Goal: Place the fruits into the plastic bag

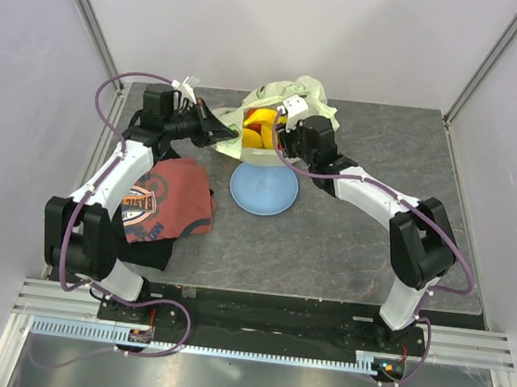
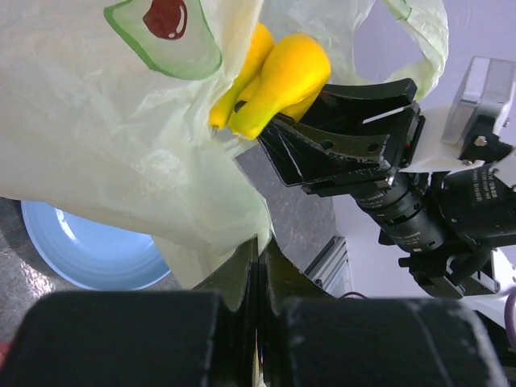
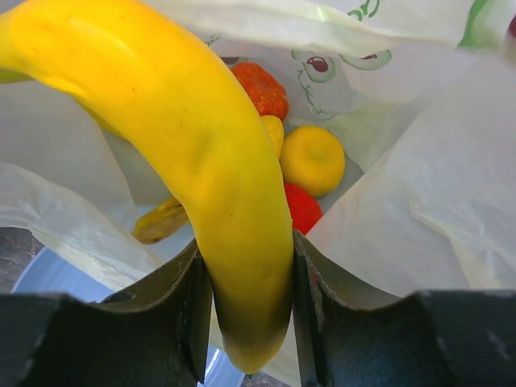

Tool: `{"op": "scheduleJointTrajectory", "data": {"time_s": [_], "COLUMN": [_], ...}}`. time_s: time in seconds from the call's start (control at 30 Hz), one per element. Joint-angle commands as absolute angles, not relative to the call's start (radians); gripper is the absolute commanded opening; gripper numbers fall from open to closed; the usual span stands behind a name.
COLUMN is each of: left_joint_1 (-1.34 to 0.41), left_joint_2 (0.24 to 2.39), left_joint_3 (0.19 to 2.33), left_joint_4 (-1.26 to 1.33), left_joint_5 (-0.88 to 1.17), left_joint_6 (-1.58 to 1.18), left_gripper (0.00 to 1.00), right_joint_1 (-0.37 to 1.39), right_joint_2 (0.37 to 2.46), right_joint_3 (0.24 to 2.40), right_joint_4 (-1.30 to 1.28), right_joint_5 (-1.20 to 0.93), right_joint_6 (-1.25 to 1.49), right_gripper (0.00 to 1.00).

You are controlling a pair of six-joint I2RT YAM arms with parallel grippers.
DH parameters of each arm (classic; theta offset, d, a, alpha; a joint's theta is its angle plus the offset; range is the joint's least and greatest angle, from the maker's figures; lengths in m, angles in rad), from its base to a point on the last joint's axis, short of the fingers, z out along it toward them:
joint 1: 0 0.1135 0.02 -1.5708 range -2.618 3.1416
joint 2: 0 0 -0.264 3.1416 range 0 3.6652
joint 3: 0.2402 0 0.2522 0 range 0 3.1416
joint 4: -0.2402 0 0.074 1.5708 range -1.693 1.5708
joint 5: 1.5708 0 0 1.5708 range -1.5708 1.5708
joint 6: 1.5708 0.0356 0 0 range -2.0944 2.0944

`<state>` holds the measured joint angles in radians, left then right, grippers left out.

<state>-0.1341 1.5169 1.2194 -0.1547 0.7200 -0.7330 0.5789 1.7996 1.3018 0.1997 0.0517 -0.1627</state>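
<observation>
Fruits (image 3: 313,159) sit inside the plastic bag (image 1: 309,92) at the far middle of the table (image 1: 376,226), with one banana (image 3: 201,145) held at its mouth.
Your left gripper (image 2: 258,270) is pinched shut on the bag's rim, apparently lifting the mouth open. Your right gripper (image 3: 246,298), jaws partway closed, clamps the banana over that opening. The right wrist view looks inside, showing orange-red, yellow and red round fruits and a small banana (image 3: 161,220). The overhead view adds the layout: a blue plate (image 1: 264,189) just in front of the bag and a red T-shirt (image 1: 169,202) by your left arm.

One bag (image 1: 305,94), one plate (image 1: 263,194), one shirt (image 1: 172,198).
</observation>
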Motion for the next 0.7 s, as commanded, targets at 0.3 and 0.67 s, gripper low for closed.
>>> {"op": "scheduleJointTrajectory", "data": {"time_s": [0.3, 0.67], "left_joint_1": [-0.124, -0.123], "left_joint_2": [1.494, 1.531], "left_joint_3": [1.238, 1.261], "left_joint_4": [-0.107, -0.109], "left_joint_5": [0.764, 0.782], "left_joint_6": [-0.767, -0.770], "left_gripper": [0.02, 0.02], "right_joint_1": [0.558, 0.612], "right_joint_2": [1.913, 2.083], "right_joint_3": [1.471, 1.782], "right_joint_4": [0.042, -0.144], "right_joint_5": [0.097, 0.167], "right_joint_6": [-0.169, -0.222], "right_gripper": [0.00, 0.03]}}
